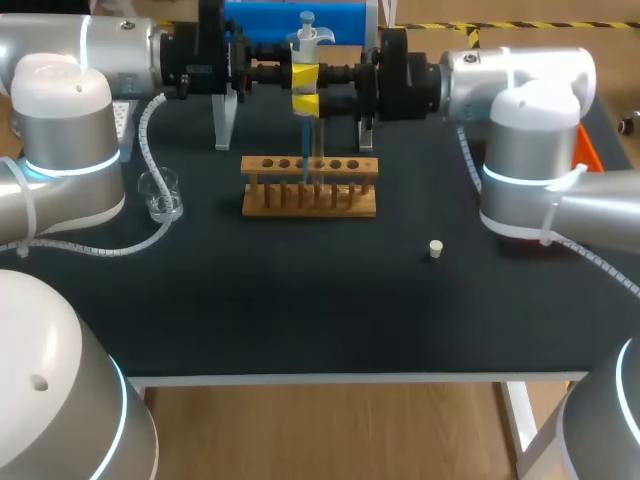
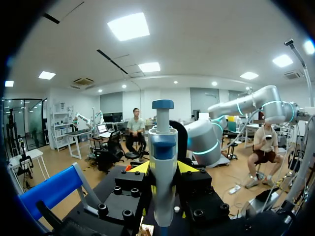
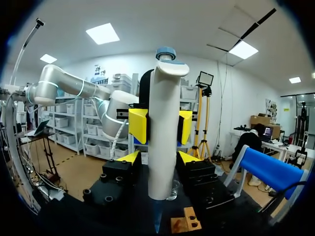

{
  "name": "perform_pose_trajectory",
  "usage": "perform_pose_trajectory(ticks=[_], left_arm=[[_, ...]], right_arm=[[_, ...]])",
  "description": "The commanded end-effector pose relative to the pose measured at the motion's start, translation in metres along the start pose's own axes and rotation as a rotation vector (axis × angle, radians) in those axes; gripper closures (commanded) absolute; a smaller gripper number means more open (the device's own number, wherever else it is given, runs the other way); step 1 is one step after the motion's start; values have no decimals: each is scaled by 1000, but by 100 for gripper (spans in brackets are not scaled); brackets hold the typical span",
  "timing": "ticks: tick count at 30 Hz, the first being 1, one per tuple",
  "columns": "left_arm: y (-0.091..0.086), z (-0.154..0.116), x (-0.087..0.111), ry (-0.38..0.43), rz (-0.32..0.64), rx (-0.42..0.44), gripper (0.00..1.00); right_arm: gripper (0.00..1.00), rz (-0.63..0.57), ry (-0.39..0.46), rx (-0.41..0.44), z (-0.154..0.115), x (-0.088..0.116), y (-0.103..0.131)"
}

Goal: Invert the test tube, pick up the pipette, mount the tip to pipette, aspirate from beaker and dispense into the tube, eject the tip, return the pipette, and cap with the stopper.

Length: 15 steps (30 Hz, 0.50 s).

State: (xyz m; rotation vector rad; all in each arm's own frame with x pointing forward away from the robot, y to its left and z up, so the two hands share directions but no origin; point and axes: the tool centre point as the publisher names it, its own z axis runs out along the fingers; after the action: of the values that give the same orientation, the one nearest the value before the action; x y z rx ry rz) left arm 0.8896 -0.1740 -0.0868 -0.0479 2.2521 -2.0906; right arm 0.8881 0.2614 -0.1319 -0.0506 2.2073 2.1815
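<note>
Rack (image 1: 309, 186): you see bare, matt wood.
Pipette (image 3: 162, 128): smooth plastic body, slight sheen.
Beaker (image 1: 160, 194): clear, glossy; glass, perhaps.
Table (image 1: 300, 300): matt, even top before you.

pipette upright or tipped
Upright: the pipette stands vertical, plunger on top, tip pointing down toward the rack.

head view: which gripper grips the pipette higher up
The left gripper, entering from the view's left: its yellow tips clamp the pipette just under its head, while the right gripper has its tips directly below them.
</note>
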Motion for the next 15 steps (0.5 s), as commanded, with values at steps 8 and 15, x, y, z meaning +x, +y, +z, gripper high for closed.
perform_pose_trajectory(ticks=[8, 15], left_arm=[[1, 0, 1, -4, 2, 4, 100], [1, 0, 1, -4, 2, 4, 100]], right_arm=[[56, 14, -4, -16, 3, -1, -1], [56, 23, -2, -34, 3, -1, -2]])
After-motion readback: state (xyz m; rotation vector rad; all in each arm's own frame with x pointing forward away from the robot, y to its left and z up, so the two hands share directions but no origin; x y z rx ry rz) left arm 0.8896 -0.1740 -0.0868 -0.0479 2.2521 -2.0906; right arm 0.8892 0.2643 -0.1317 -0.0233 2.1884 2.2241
